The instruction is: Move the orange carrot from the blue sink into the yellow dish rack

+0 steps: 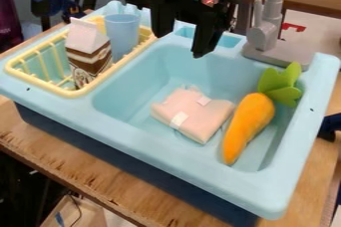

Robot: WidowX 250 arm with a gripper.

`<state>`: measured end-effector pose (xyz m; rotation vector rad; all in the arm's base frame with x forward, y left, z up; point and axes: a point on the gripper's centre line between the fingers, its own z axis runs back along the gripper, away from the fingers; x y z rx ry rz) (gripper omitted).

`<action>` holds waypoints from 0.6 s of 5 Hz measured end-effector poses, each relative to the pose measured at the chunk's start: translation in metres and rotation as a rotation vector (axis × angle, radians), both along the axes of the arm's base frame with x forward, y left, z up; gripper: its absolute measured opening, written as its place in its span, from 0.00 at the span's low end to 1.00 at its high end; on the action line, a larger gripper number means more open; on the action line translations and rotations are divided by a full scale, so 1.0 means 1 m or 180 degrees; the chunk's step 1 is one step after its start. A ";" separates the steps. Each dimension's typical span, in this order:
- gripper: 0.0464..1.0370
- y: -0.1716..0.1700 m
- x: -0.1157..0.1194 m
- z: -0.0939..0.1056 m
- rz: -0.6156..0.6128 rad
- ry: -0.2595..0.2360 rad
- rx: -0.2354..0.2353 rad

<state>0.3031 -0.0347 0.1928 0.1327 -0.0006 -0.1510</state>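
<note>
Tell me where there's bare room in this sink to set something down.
The sink has bare floor between its left wall and the pink cloth, and behind the cloth toward the back wall. The gripper hangs near the back rim. Crowded: the right side, with the carrot close beside the cloth, and the rack, around the carton and cup.

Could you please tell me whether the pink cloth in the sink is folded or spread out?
Folded: the pink cloth lies as a compact bundle on the floor of the sink, covering only part of it.
</note>
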 end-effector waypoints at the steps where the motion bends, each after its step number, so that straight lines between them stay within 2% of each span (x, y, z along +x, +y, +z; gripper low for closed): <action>1: 0.96 0.000 0.000 -0.008 0.0015 0.0090 0.0017; 3: 0.96 -0.038 0.006 -0.030 -0.0108 0.0122 -0.0055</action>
